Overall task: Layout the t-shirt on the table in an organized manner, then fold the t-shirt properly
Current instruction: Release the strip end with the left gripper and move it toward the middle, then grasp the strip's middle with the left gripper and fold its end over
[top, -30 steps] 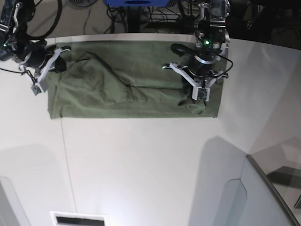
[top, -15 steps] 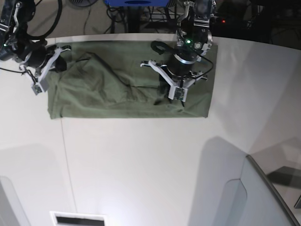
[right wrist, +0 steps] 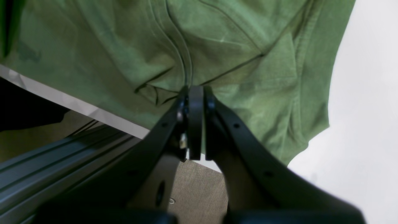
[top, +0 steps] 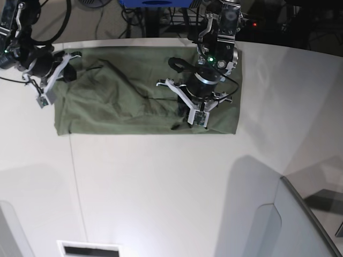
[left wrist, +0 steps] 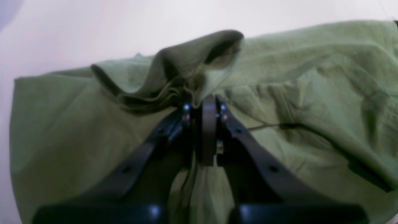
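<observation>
**Green shirt pinched by two grippers on a white table**

Left wrist view: the left gripper [left wrist: 203, 105] is seen with its jaws closed on a bunched ridge of the shirt [left wrist: 311, 77]. The cloth is lifted into a soft peak above the fingertips. The picture is blurred, so it cannot be made out which part of the shirt is pinched.

Right wrist view: the right gripper [right wrist: 195, 93] is seen with its jaws shut on the shirt [right wrist: 242, 46] at a seamed edge near the table's [right wrist: 367, 93] far rim. The floor is visible beyond.

Base view: the shirt [top: 128, 101] is spread as a wide band across the far part of the table [top: 161, 187], with the left gripper [top: 197, 119] over its right portion and the right gripper [top: 45, 88] at its left end. The cloth is judged light, limp and easily wrinkled; hems and corners are the best holds. The collar and label are not found.
</observation>
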